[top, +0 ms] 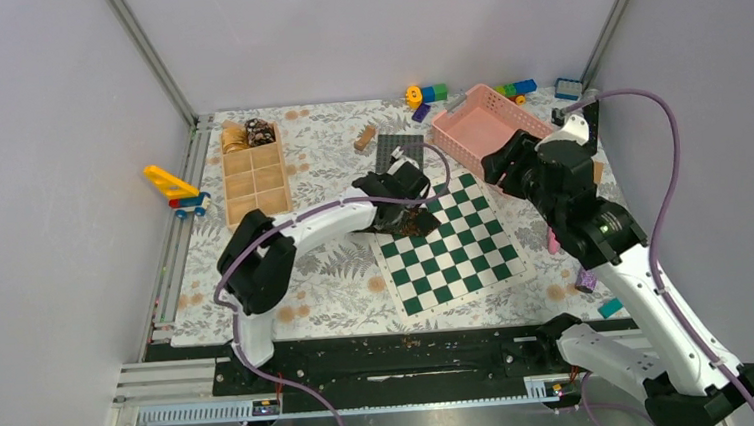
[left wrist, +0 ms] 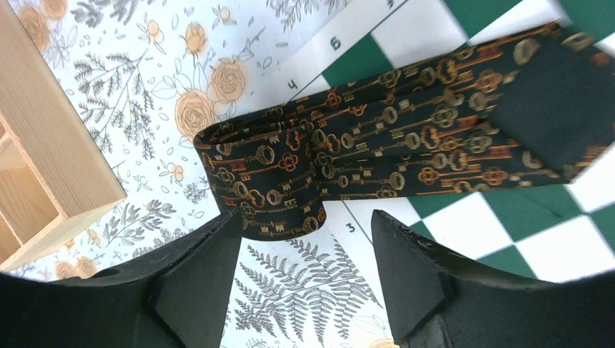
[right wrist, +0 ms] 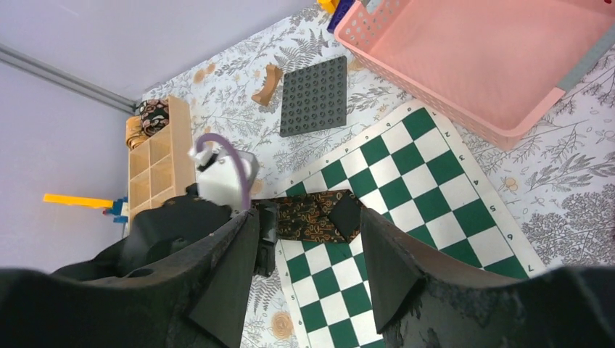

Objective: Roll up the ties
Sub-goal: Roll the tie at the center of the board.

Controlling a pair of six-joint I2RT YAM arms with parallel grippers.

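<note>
Hovering the left pincer, gaping apart, over the tie and its loosely curled end at the chessboard's 10 o'clock corner. Holding the right pincer apart and empty toward 2 o'clock. Risking the slack coil springing open under an off-centre squeeze.

We have the left gripper spread wide just above the tie at its folded end. The wooden box walls off its left side, close by. Near half of the chessboard is bare, so there is room to approach. On the far side, the pink basket and grey baseplate block. The right gripper hangs open beside the basket.
</note>
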